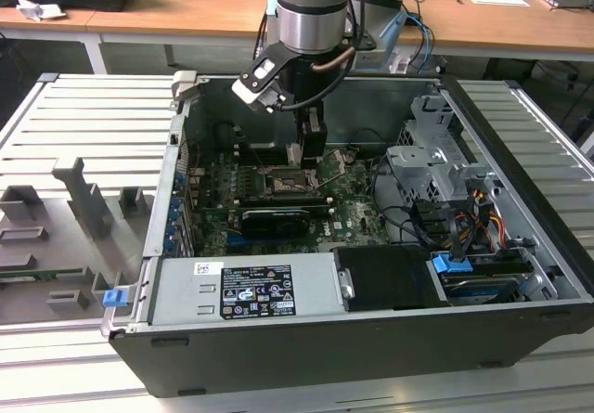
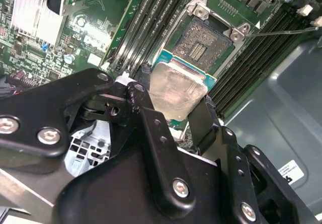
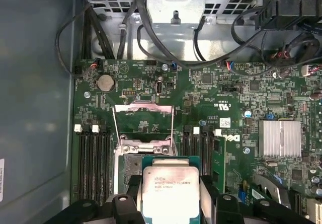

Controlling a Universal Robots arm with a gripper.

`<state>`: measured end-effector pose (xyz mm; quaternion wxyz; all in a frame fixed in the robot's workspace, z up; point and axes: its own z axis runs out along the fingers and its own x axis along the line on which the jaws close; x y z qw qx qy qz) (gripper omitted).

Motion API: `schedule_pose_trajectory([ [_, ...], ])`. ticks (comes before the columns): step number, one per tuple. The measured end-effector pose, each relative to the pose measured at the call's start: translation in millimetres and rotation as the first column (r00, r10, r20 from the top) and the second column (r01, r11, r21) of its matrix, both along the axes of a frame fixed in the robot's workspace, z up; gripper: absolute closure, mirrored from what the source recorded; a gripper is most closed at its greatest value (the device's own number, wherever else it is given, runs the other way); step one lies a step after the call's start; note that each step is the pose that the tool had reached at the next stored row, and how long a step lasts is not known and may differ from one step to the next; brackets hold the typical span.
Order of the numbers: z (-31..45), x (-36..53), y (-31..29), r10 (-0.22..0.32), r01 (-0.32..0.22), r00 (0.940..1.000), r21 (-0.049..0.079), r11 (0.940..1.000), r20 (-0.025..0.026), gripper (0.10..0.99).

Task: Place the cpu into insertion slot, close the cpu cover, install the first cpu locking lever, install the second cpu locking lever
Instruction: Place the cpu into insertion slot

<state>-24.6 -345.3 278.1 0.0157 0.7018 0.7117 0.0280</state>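
My gripper (image 2: 176, 117) is shut on the cpu (image 2: 177, 89), a flat square chip with a dull silver top on a green-edged base. Black fingers (image 3: 132, 193) clamp it on two opposite sides. The cpu (image 3: 170, 189) hangs tilted just above the insertion slot (image 2: 204, 40), covering part of it and not seated. The slot's dark pin field (image 3: 131, 167) is exposed. The cpu cover (image 3: 143, 108) stands open, folded back from the socket. One thin wire locking lever (image 2: 282, 31) sticks out, released. In the exterior view the gripper (image 1: 311, 153) reaches down into the case over the slot (image 1: 281, 184).
Black memory slots (image 3: 93, 158) flank the socket on both sides. A long black card (image 1: 274, 218) lies in front of it and a finned heatsink (image 3: 279, 138) sits nearby. Power supply (image 1: 246, 288), drive cage (image 1: 436, 167), cables (image 1: 418, 218) and case walls (image 1: 306, 348) hem the board in.
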Motion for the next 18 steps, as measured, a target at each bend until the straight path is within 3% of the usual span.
schedule_pose_trajectory([
  [6, -6.0, 0.0, 0.0, 0.000, 0.000, 1.0000, 0.000, 1.0000, -0.0004, 0.545],
  [13, -23.2, -5.3, 0.8, 0.004, -0.004, 1.0000, 0.000, 1.0000, -0.0012, 0.545],
  [18, -31.2, -7.1, 2.8, -0.005, 0.005, 1.0000, 0.000, 1.0000, -0.0013, 0.545],
])
